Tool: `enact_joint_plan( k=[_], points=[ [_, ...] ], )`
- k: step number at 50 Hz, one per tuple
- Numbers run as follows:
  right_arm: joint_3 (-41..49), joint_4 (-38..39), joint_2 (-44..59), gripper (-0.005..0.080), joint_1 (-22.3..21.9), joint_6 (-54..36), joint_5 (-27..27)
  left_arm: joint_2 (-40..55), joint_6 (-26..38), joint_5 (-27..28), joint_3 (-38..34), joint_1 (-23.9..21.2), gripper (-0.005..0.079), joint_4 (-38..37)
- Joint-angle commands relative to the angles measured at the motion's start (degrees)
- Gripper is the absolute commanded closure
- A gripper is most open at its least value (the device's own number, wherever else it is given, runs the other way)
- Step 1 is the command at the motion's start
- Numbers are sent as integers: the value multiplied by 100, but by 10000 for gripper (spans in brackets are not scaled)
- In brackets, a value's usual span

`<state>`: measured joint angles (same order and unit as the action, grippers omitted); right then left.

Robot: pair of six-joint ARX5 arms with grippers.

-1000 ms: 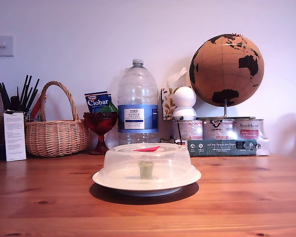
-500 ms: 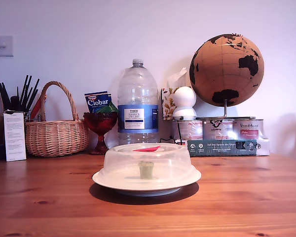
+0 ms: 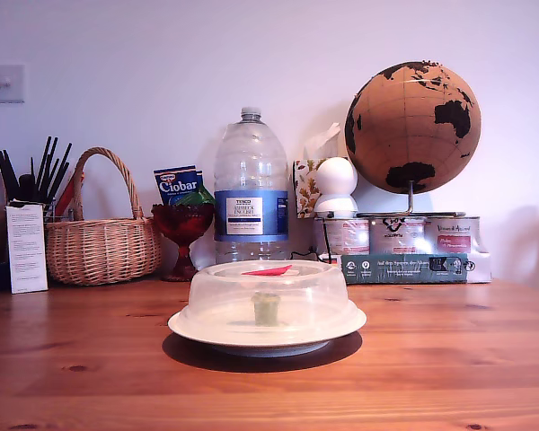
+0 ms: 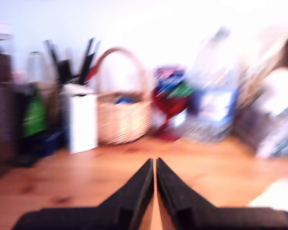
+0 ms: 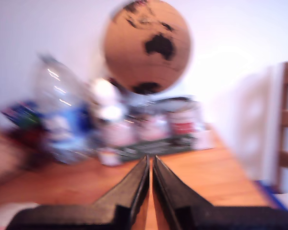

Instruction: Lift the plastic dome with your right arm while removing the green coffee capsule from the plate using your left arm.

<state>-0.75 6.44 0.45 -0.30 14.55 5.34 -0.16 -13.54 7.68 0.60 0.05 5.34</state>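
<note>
Dome (image 3: 267,301) sits centred on the plate (image 3: 267,338) mid-bench (image 3: 449,359), red tab up. Capsule (image 3: 267,308) stands upright beneath it, long axis vertical. My first gripper (image 4: 155,165) and my second gripper (image 5: 150,160) have fingers pressed nearly together, empty, above bare bench, apart from the dome; neither appears in the exterior view.

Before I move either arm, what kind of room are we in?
Probably a home dining or kitchen corner: a wooden table against a wall, with a wicker basket, a large water bottle and a cork globe.

The plastic dome (image 3: 267,296) covers the green coffee capsule (image 3: 267,308) on the plate (image 3: 341,329).
</note>
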Motion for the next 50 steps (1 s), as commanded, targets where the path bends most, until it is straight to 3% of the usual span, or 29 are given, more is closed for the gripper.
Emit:
enact_joint_plan(
  k=[1, 7, 27, 40, 50],
  points=[
    [-151, 52, -39, 762, 2, 197, 170, -24, -188, 160, -44, 15, 761, 111],
    [-479, -116, -37, 762, 2, 221, 623, -24, -363, 511, -7, 13, 761, 114],
    [-1786, -1954, 289, 762, 2, 216, 1572, -20, -774, 1810, 334, 15, 762, -129],
    [-2555, -2754, 1281, 762, 2, 197, 2306, 192, -798, 2369, 857, 15, 762, -603],
    [-3268, -3139, 2269, 762, 70, 192, 2699, 778, -284, 2675, 1419, 15, 762, -944]
  ],
)
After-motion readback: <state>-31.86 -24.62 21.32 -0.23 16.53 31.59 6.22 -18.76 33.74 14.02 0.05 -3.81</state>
